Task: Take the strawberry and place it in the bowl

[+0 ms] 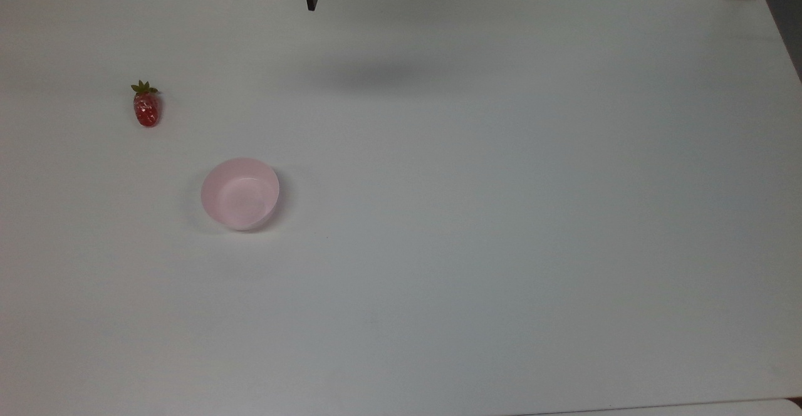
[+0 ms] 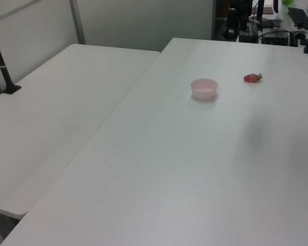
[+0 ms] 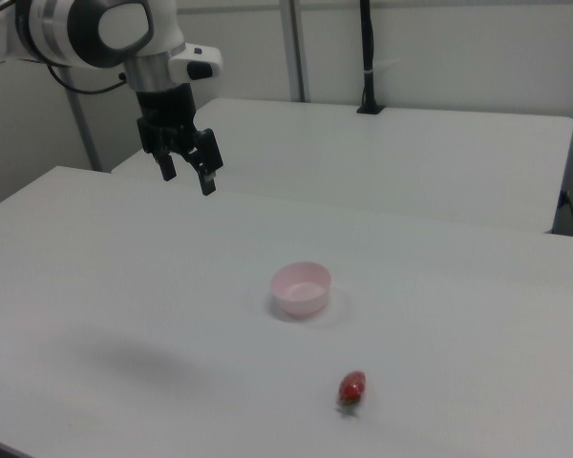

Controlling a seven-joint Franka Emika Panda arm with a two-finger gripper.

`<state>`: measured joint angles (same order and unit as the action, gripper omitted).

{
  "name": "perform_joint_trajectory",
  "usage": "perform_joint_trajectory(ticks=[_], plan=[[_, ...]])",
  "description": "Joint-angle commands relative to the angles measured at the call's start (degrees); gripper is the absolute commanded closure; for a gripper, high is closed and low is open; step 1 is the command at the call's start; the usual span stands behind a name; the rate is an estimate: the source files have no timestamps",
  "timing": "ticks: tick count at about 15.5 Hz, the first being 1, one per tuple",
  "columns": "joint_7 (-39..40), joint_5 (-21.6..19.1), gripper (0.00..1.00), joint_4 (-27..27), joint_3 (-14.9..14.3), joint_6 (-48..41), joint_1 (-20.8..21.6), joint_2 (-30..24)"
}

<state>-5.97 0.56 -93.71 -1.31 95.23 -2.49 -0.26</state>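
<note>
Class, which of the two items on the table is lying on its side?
The strawberry: it lies lengthwise on the table, while the pink bowl stands upright, opening up.

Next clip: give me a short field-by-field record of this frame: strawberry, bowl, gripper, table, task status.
strawberry: lying on the table, apart from the bowl, toward the top view's upper left of it
bowl: pale pink, upright, nothing inside
gripper: raised above the table, fingers apart, holding nothing, away from both objects
table: white, carrying the strawberry and the bowl
task status: strawberry not yet picked up; bowl not yet filled
</note>
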Motion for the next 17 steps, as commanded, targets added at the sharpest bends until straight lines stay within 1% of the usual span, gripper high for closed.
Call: perform_joint_trajectory(ticks=[1, 15, 17], plan=[[-0.8, -0.7, 0.0, 1.1, 1.0, -2.3, -0.8, -0.2], [-0.7, -0.7, 0.0, 1.0, 1.0, -2.9, -0.8, -0.9], [-0.4, -0.5, 0.0, 0.2, 1.0, -2.9, -0.9, -1.3]])
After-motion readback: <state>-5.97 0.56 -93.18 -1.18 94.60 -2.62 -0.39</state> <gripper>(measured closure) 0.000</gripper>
